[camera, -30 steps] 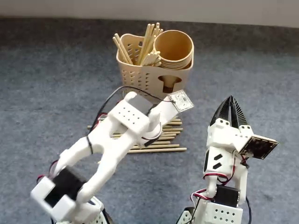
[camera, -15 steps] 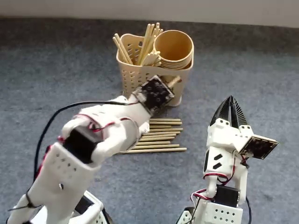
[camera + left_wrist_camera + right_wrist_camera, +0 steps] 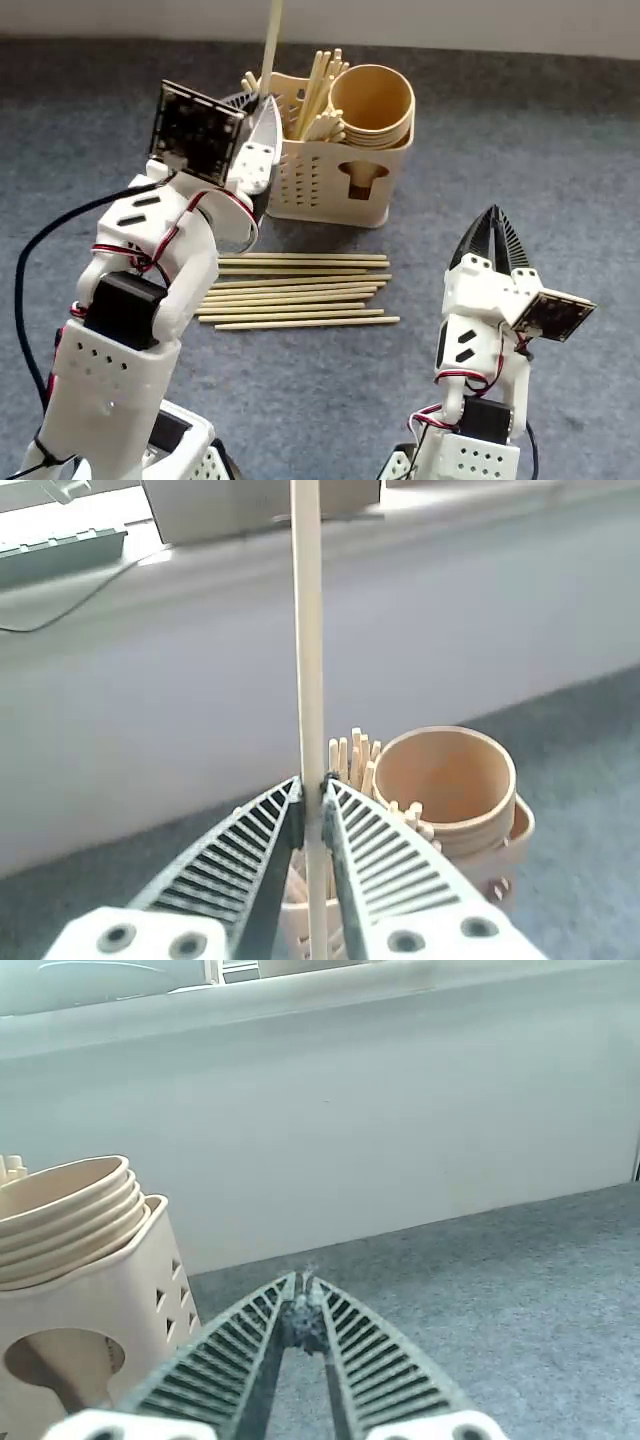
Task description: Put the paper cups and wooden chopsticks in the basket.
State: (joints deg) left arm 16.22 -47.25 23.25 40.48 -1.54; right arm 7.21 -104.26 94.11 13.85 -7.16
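Our left end effector [image 3: 312, 792] is pinched tight on one chopstick [image 3: 305, 630]. It stands straight up by the rim of the basket [image 3: 330, 185]. The paper cups [image 3: 372, 100] and more sticks [image 3: 318, 85] sit inside the basket. A row of chopsticks [image 3: 300, 290] lies on the grey surface [image 3: 570, 160] in front. Our right end effector [image 3: 301, 1298] is closed with nothing in it.
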